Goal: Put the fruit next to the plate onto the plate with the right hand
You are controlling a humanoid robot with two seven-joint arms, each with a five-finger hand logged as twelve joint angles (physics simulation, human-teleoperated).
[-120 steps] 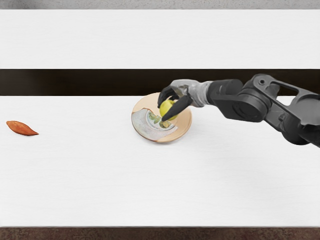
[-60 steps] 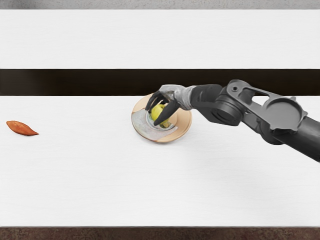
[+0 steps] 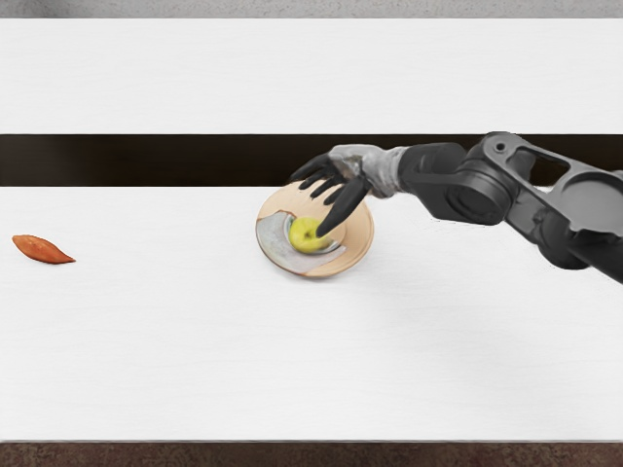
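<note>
Tabletop [image 3: 292, 360]: robot hand [image 3: 339, 183] has released fruit [image 3: 306, 233] onto plate [image 3: 361, 238].

The right arm [image 3: 487, 190] is running off the right edge, the right hand [image 3: 341, 185] is hiding the far rim of the plate [image 3: 362, 239], its pattern blurring

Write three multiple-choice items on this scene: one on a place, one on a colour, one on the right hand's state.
1. Where is the yellow-green fruit?
A. on the floor
B. on the plate
C. in a bowl

2. What colour is the pointed object at the table's left end?
A. orange-red
B. blue
C. white

3. How is the right hand?
A. clenched on the fruit
B. out of view
C. fingers spread, holding nothing

Answers: B, the fruit sits in the plate's middle; A, it shows orange-red against the white tabletop; C, the fingers fan out above the plate, none closed round the fruit.
</note>
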